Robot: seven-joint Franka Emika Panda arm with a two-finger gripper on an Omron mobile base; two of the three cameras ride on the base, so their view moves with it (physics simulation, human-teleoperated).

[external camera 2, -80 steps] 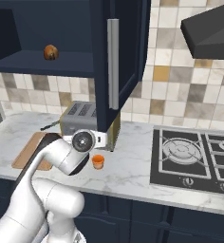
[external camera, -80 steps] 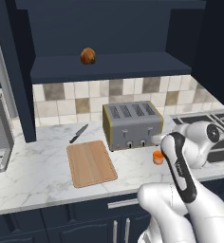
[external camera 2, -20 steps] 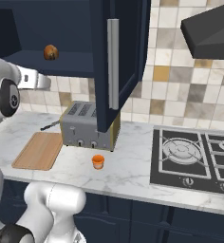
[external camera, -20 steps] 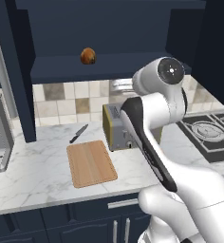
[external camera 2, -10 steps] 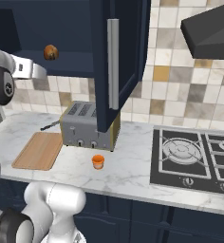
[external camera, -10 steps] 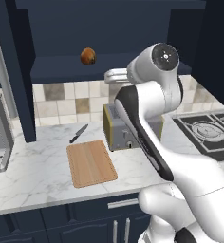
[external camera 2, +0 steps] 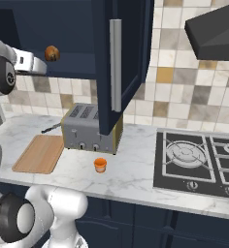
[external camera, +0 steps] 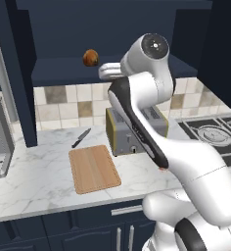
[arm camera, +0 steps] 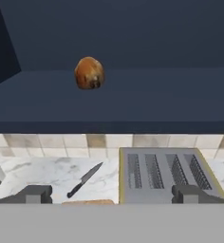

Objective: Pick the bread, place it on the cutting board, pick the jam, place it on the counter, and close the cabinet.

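A white robot arm rises from the lower right and bends up toward an open dark navy cabinet [external camera: 107,29]. Its gripper [external camera: 103,71] reaches left at shelf height, just right of a small brown bread roll [external camera: 90,57] sitting on the cabinet shelf; the fingers are too small to make out. Below, a marble counter [external camera: 34,171] holds a wooden cutting board [external camera: 93,168], a dark knife [external camera: 81,138] behind it, and a silver toaster [external camera: 123,132] partly hidden by the arm.
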